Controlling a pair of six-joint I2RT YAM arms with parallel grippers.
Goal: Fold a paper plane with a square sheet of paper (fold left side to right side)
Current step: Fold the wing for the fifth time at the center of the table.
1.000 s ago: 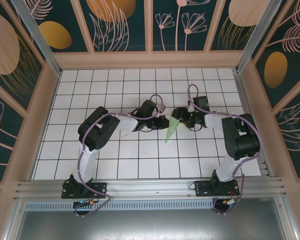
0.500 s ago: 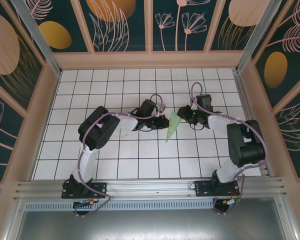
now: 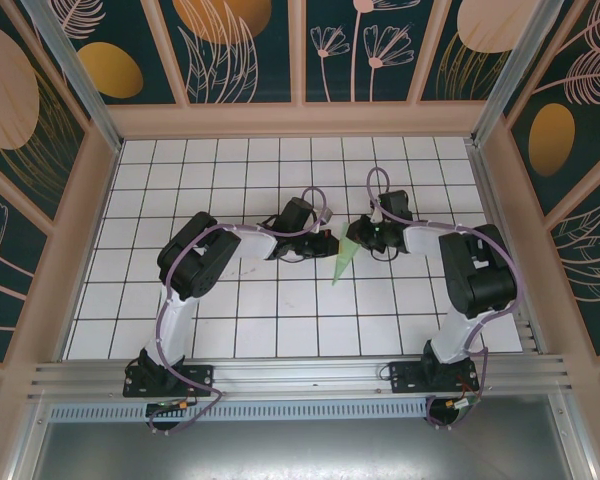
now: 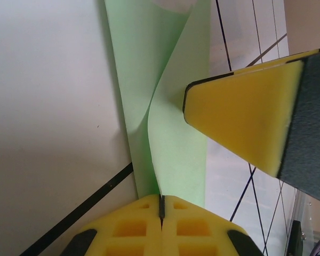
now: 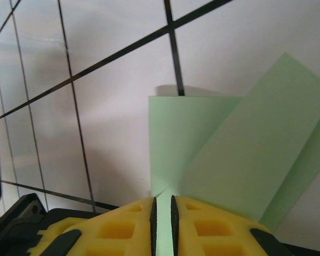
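Slim, pointed, creased pale-green paper plane [image 3: 344, 257] on white gridded table [image 3: 230, 320]; left gripper [image 4: 161, 205] pinching it, right gripper [image 5: 161, 207] part open at it.

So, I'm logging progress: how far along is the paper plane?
Done: the paper plane is already folded into a narrow, pointed dart. In hand: left gripper pinches its wide end, right gripper still closing in, one flap curled up. Left: probably pressing that flap flat and letting go.

Bolted to the aluminium rail [image 3: 300, 372] by 2 black bases [image 3: 165, 378], the left arm [image 3: 185, 268] and right arm [image 3: 480, 272] have white links, black joint housings and lilac cables [image 3: 161, 335]; the fingers [image 4: 240, 117] are yellow, black-backed.
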